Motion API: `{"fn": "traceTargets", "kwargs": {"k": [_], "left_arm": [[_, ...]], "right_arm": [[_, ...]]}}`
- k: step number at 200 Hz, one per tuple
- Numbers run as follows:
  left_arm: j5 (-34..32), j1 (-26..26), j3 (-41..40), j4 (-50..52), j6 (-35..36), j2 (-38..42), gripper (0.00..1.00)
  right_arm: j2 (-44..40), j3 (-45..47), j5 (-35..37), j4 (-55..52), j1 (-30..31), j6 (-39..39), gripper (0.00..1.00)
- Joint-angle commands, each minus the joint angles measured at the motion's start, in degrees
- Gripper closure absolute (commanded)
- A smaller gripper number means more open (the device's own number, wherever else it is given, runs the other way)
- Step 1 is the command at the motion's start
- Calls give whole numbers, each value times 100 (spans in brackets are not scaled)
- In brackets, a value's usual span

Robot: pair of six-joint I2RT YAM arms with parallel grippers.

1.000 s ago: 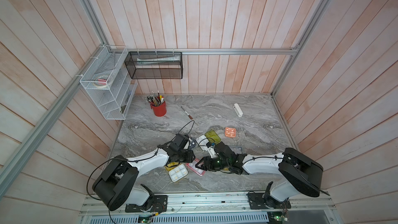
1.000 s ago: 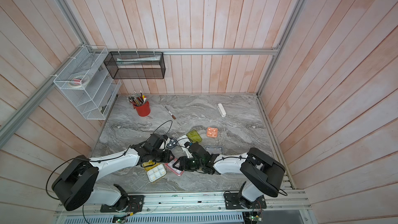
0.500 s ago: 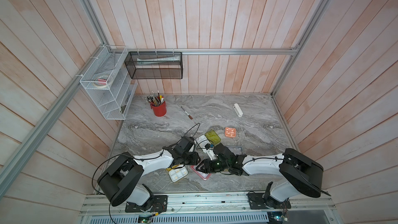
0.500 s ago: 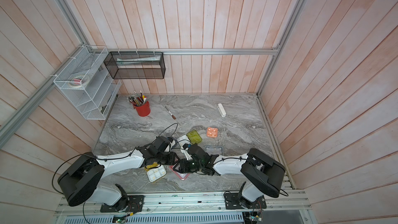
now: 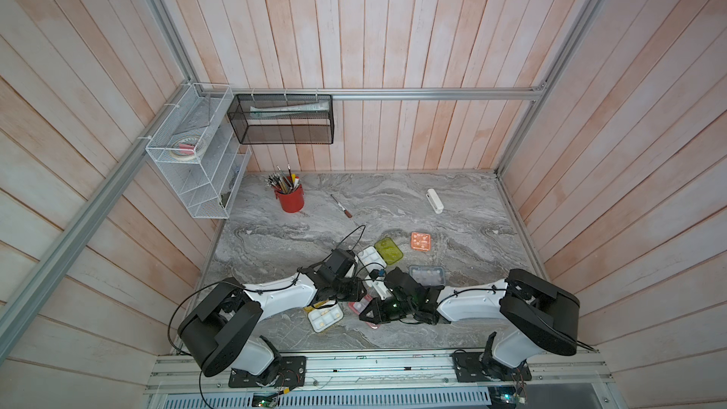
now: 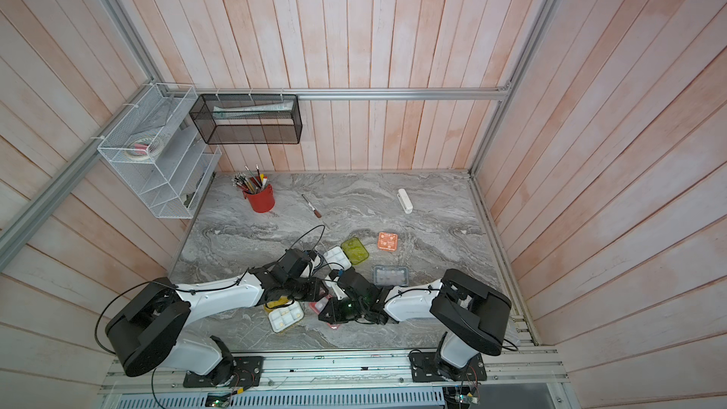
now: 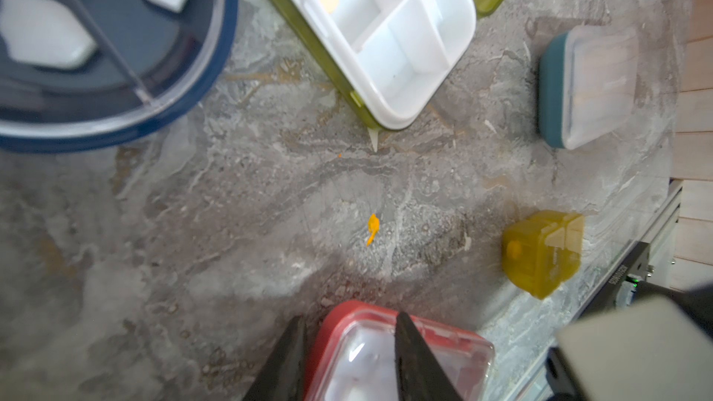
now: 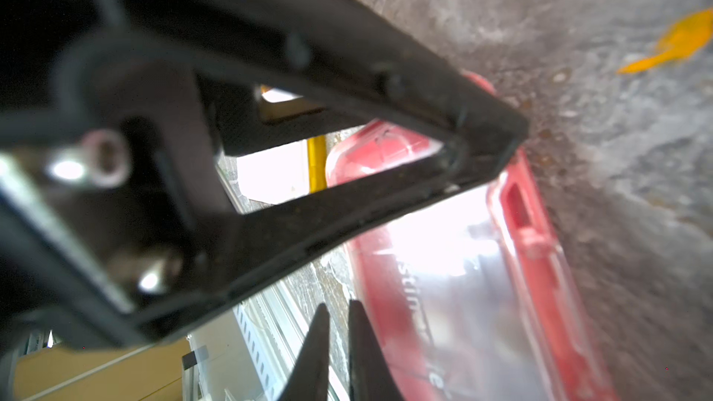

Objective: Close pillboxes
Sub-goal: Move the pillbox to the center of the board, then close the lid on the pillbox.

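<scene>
The pink pillbox (image 5: pixel 362 305) (image 7: pixel 359 360) lies near the table's front, its clear lid down. My left gripper (image 7: pixel 349 316) is open and straddles its rim, with one finger on the lid and one beside it on the table. My right gripper (image 8: pixel 337 304) is shut, holds nothing, and sits just beside the pink pillbox (image 8: pixel 463 264). The yellow pillbox (image 5: pixel 325 315) and the lime-green one (image 5: pixel 388 250) (image 7: pixel 386 32) lie open. The orange square (image 5: pixel 420 240), blue-grey (image 5: pixel 427 275) (image 7: pixel 586 86), small amber (image 7: pixel 540 252) and dark round (image 7: pixel 96 52) pillboxes lie nearby.
A red cup of pens (image 5: pixel 291 198), a small hand tool (image 5: pixel 341 206) and a white bar (image 5: pixel 435 201) lie at the back. A wire shelf (image 5: pixel 196 159) and a mesh basket (image 5: pixel 283 120) hang on the walls. An orange fragment (image 7: pixel 372 225) lies on the marble.
My right gripper's jaws have closed from about half open to nearly together. My left gripper has shifted right onto the pink pillbox, keeping the same opening.
</scene>
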State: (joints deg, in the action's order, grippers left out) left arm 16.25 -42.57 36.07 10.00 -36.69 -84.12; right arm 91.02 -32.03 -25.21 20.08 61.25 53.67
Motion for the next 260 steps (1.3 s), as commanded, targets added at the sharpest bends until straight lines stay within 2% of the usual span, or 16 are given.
{"fn": "traceTargets", "kwargs": {"k": [1, 73, 154, 184, 234, 260], "left_arm": [[66, -49, 1, 126, -5, 1, 61], [76, -43, -26, 118, -5, 17, 62], [51, -50, -6, 205, 21, 25, 64], [19, -44, 66, 263, 21, 39, 64], [-51, -42, 178, 375, 73, 27, 58], [-52, -41, 224, 380, 83, -19, 56]], "right_arm": [[182, 57, 367, -382, 10, -32, 89], [140, 226, 657, -451, -21, 46, 92], [353, 519, 411, 155, -144, 103, 93], [-5, 449, 484, -25, -148, -85, 91], [-1088, 343, 646, -559, -130, -437, 87], [-1147, 174, 517, -816, 87, -546, 85]]}}
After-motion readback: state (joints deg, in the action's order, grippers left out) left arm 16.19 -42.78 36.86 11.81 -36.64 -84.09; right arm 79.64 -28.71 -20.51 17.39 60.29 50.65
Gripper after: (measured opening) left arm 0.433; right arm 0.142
